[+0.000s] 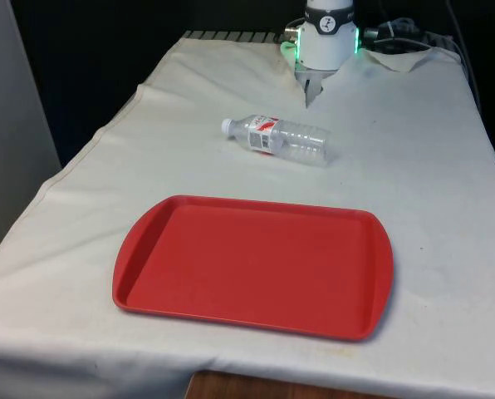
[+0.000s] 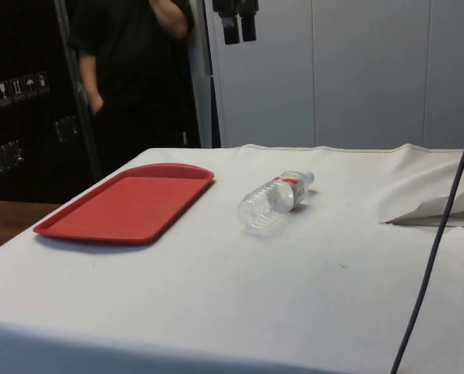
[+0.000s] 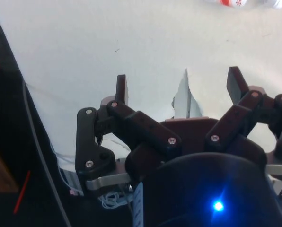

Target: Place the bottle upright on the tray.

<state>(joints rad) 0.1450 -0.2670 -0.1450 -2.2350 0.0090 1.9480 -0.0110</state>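
A: Where's the bottle (image 1: 276, 139) right now?

B: Lying on its side on the white cloth of the desk (image 1: 430, 166), cap pointing to the front view's left, between the robot and the red tray (image 1: 256, 264). It sits near the tray's far edge but apart from it, and nothing is touching it.

A: And the claw (image 3: 179, 87)?

B: High above the desk at the robot's end, fingers spread wide with nothing between them — in the side view the two fingertips (image 2: 239, 23) hang well above the cloth. Spread like that, it looks ready to come down across the bottle's body.

A: So the task is barely begun?

B: I'd say so — bottle not yet grasped, tray bare. Since the bottle lies flat, the claw will probably have to turn it upright after picking it up.

A: Anyone around?

B: A person in dark clothes (image 2: 131, 70) stands beyond the tray in the side view.
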